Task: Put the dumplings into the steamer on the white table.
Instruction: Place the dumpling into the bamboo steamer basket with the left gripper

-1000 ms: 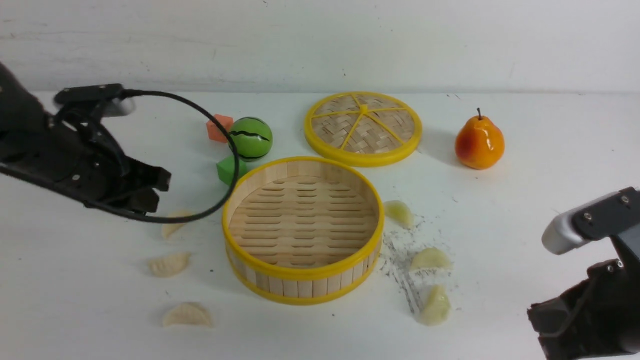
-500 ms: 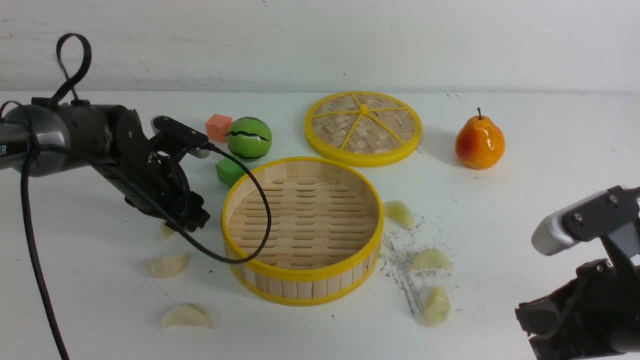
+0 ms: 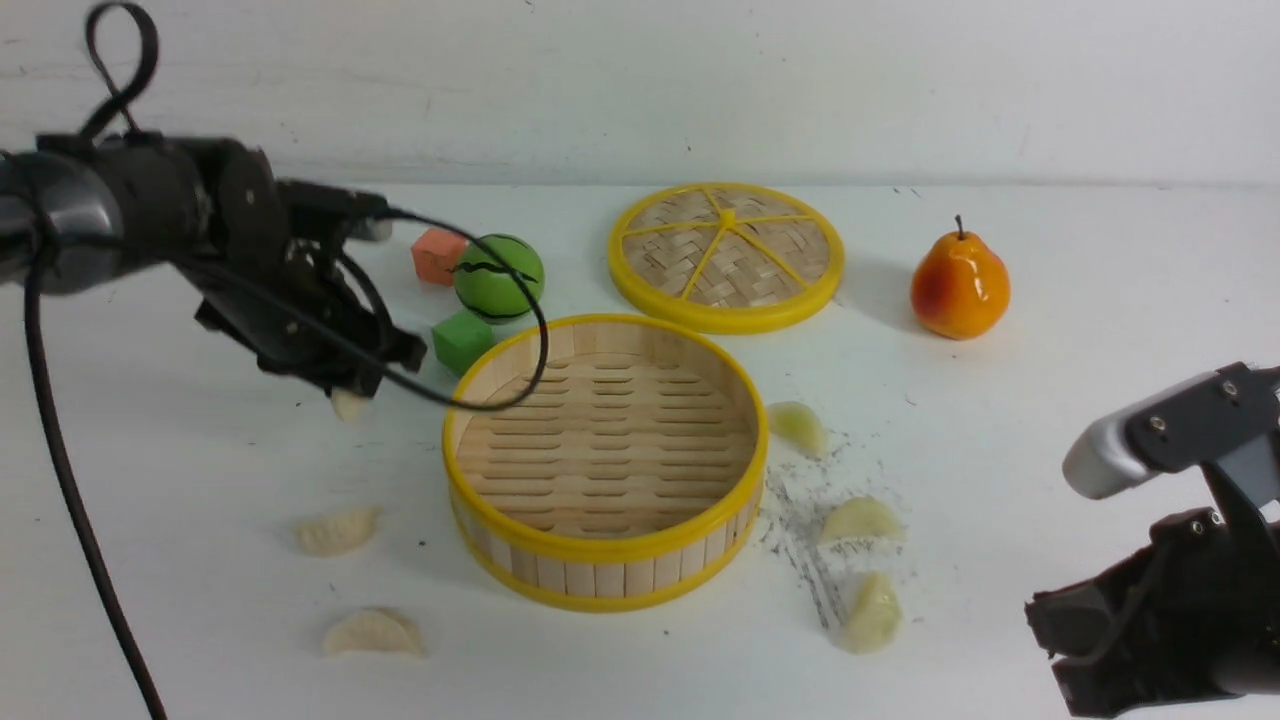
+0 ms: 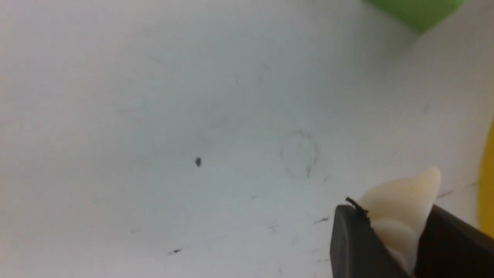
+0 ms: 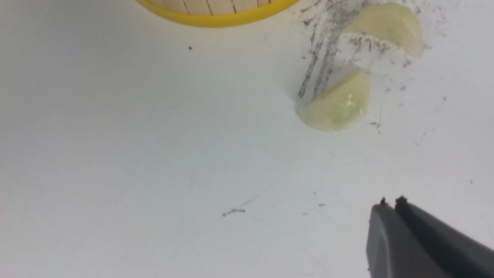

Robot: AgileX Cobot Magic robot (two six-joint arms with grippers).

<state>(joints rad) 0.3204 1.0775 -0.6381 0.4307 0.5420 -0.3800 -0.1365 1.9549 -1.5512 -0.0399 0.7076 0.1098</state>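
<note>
Dumplings (image 3: pixel 375 632) are mostly loose on the white table (image 3: pixel 1100 300): two cream ones lie left of the steamer (image 3: pixel 600 548) and three yellow-green ones to its right, by the grey scratch marks (image 3: pixel 800 540). The steamer's slatted floor is bare. One cream dumpling (image 4: pixel 403 193) is pinched between the jaws of the left gripper (image 3: pixel 350 385), its pointed end sticking out past the tips. The grip crosses the thick body, probably so the slick curved piece cannot squirt out. It hangs just left of the steamer's rim, apparently clear of the table, so the next move is likely over the yellow wall and a release inside. The right gripper (image 5: pixel 390 204) is closed on nothing, raised near the closest yellow-green dumpling (image 5: pixel 335 104), well placed to take that side. The lid (image 3: pixel 726 256) lies flat behind, out of the way.
</note>
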